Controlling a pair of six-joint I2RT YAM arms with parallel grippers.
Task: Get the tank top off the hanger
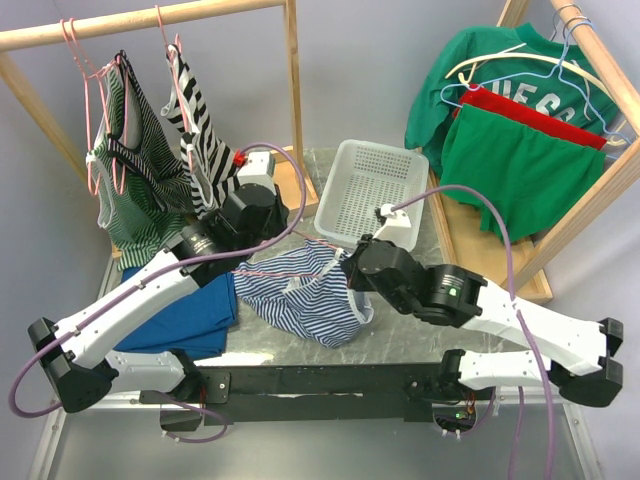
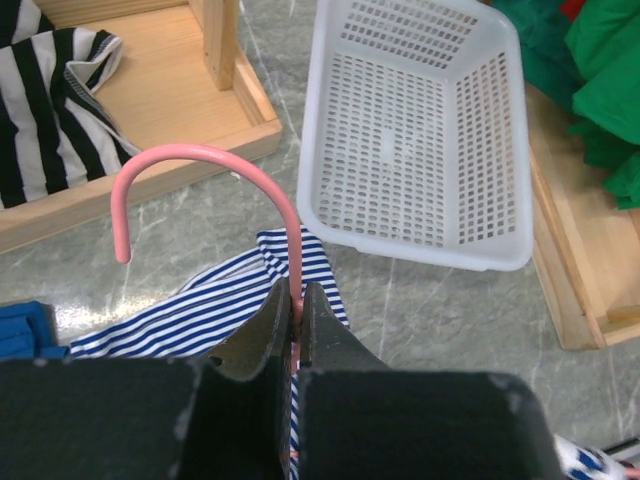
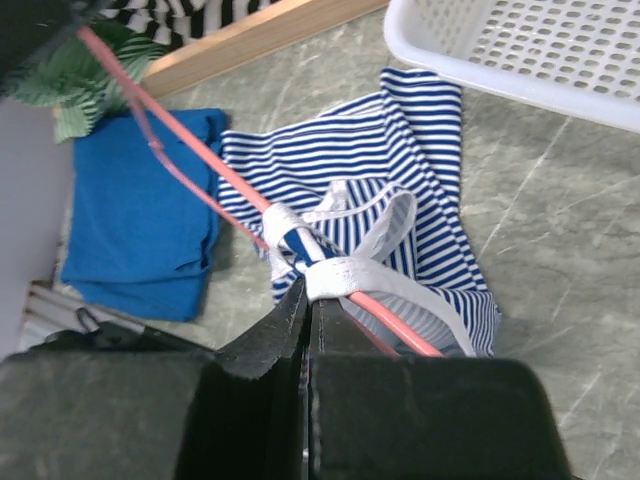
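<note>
The tank top [image 1: 312, 297], blue-and-white striped with white straps, lies crumpled on the table between the two arms, still threaded on a pink wire hanger [image 1: 268, 270]. In the left wrist view my left gripper [image 2: 296, 292] is shut on the hanger's neck just below its hook [image 2: 200, 158], with the tank top [image 2: 205, 305] under it. In the right wrist view my right gripper [image 3: 308, 292] is shut, its tips pinching the white strap [image 3: 352, 270] where it wraps around the hanger's arm [image 3: 200, 160]. In the top view the right gripper [image 1: 345, 268] sits at the garment's right edge.
A white perforated basket [image 1: 372, 190] stands behind the tank top. A folded blue cloth [image 1: 190, 315] lies at the left. More striped tops hang on the wooden rack [image 1: 150, 150] at back left, and green and red garments [image 1: 520, 130] hang on the rack at right.
</note>
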